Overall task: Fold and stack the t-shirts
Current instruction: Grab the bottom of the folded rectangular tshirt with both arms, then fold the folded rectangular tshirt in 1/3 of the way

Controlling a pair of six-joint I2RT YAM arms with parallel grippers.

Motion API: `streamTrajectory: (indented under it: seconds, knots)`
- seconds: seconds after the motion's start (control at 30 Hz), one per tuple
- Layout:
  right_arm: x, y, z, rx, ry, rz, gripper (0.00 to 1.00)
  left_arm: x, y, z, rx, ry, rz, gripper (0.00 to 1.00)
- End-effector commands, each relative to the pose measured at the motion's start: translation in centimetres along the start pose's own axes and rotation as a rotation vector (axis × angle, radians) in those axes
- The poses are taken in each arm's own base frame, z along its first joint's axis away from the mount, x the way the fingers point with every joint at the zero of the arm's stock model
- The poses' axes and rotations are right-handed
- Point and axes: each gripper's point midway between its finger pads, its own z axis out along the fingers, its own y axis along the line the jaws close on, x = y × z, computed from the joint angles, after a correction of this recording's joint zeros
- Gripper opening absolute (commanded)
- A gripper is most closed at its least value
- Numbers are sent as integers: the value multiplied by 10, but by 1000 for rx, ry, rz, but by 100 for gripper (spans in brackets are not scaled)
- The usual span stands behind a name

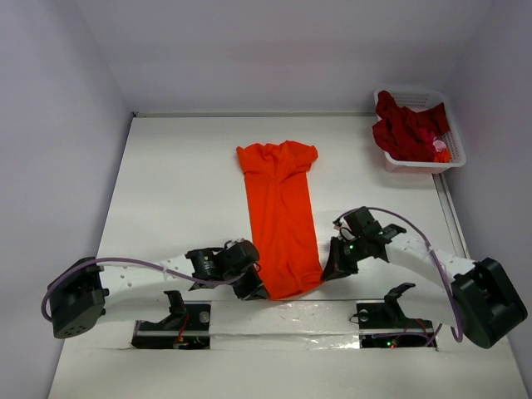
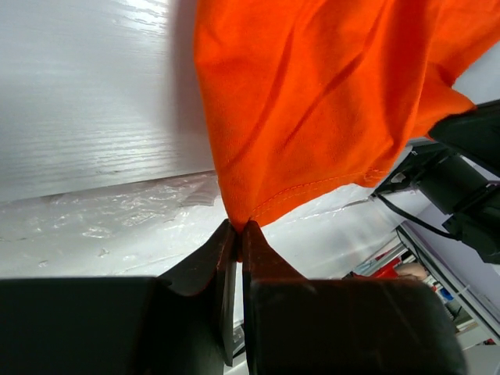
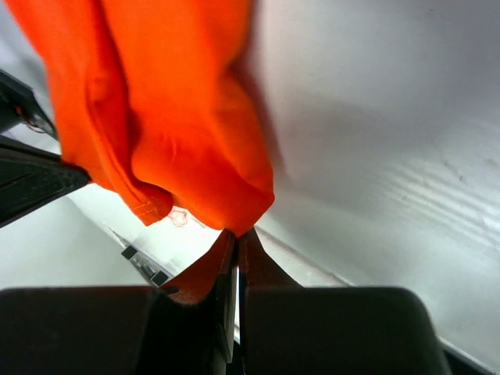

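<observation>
— What are your arms doing at the near edge?

— On my wrist feed the left gripper (image 2: 238,228) has its jaws pressed together on the near left corner of the orange t-shirt (image 1: 283,216), right at the stitched hem. The right gripper (image 3: 236,233) is the same on the other side: jaws closed tight on the near right corner, with the cloth bunched just above them.

— So both hold the same shirt?

— Yes, one corner each, with the hem stretched between them close to the near edge of the counter (image 1: 183,183).

— How does the shirt lie?

— From overhead I see it as a long narrow strip running away from me down the middle of the counter. The hem is near, and the collar and sleeves are at the far end, where it spreads a little wider.

— Is the near end off the surface?

— I can't tell from these views.

— And farther out?

— At the far right corner sits the white basket (image 1: 455,158), with the red t-shirts (image 1: 407,129) heaped in it, well apart from the orange one.
</observation>
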Motion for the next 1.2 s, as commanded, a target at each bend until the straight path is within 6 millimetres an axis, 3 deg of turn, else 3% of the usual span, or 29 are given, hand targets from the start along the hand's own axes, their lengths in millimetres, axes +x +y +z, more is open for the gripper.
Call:
streamTrajectory:
  seconds: [0.0, 0.33, 0.73, 1.17]
  knots:
    - [-10, 13, -17, 14, -47, -29, 0, -3, -12, -12, 5, -34, -1, 0]
    - [-17, 27, -27, 2, -57, -56, 0, -16, -30, -30, 15, -102, -14, 0]
    - [-30, 47, -40, -16, -90, -81, 0, -59, -36, -45, 7, -190, -5, 0]
    - [-54, 56, -34, 1, -96, -99, 0, -84, -58, -50, 21, -216, 34, 0]
